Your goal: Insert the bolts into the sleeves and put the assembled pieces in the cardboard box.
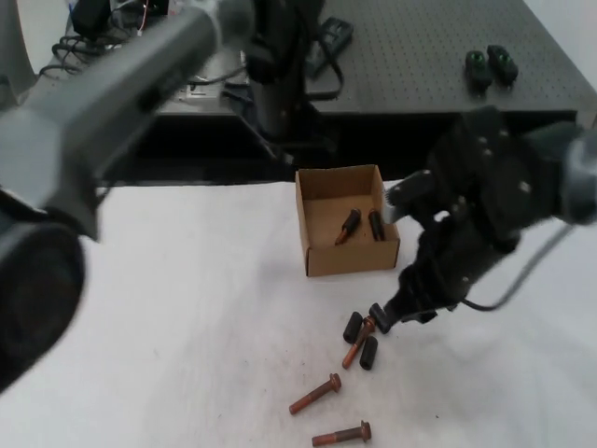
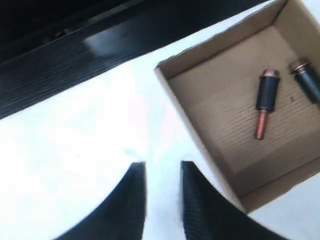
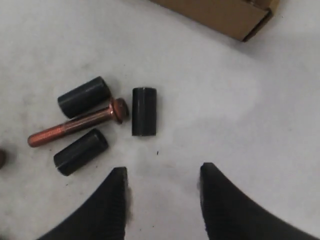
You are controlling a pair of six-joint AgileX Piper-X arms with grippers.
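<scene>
Bolts (image 1: 314, 395) loose, three; sleeves (image 3: 144, 111) loose, three; assembled pieces (image 2: 265, 100) in box (image 1: 350, 257), two.

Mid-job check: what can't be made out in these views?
High view: the right end effector hides part of the nearest sleeve.
Left wrist view: the picture edge cuts off one assembled piece in the box.
Right wrist view: a brownish object at the edge is cut off; cannot tell what it is.
High view: the blurred left arm hides the cloth beneath it.
</scene>
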